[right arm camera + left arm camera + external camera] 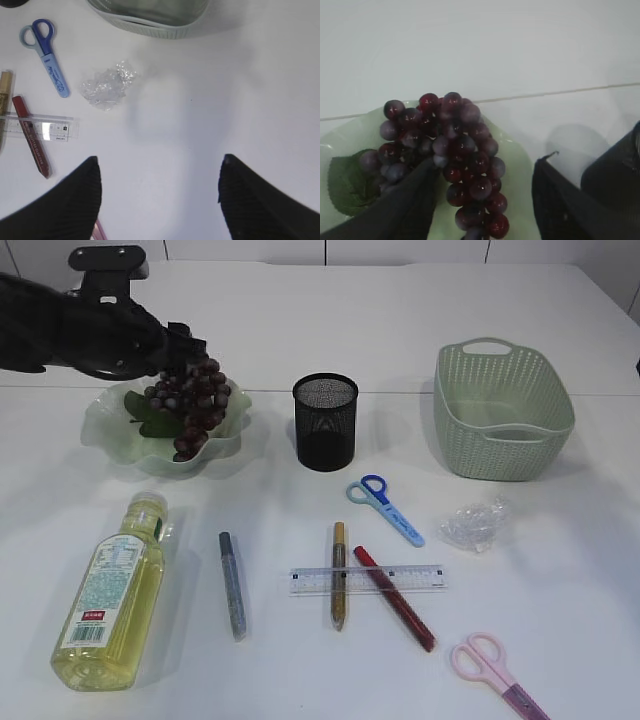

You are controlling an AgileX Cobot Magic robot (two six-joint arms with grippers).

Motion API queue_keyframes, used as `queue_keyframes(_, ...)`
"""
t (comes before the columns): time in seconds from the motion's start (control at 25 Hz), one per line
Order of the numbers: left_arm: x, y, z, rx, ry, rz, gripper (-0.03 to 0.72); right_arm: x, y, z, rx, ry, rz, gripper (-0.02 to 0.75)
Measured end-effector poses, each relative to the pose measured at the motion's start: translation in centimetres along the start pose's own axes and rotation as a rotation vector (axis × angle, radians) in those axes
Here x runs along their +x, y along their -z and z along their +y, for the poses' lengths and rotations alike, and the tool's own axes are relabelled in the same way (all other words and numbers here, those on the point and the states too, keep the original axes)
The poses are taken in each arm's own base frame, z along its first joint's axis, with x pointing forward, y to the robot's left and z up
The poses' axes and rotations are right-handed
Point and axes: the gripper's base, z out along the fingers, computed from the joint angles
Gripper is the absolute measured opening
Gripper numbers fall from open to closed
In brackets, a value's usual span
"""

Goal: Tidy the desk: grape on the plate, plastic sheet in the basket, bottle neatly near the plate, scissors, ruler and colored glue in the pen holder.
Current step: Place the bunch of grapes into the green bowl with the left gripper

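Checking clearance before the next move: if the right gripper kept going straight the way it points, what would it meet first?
Probably bare table. The right gripper stands open, nothing between its fingers. The plastic sheet lies left of that line, the basket farther on; depth is unclear.

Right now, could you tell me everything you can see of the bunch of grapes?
The bunch of grapes is dark red-purple and glossy, likely artificial, with a green leaf at one side. It lies on the pale green wavy-rimmed plate. The left gripper straddles it, jaws open, one finger against the berries.
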Motion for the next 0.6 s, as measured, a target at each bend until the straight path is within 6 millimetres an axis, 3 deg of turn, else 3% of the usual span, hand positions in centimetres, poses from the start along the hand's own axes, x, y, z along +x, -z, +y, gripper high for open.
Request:
queue_keyframes(0.4,-0.3,1.5,-1.8,0.190,-0.305,0.063,0.449,0.1,0.0,0.0,-0.002,-0.007,0.013,0.565)
queue_keyframes(0.6,0.2,2.9,-2.6,0.297,-0.374,0.172,0.449,0.2,0.0,0.0,-0.004,-0.016,0.025,0.565)
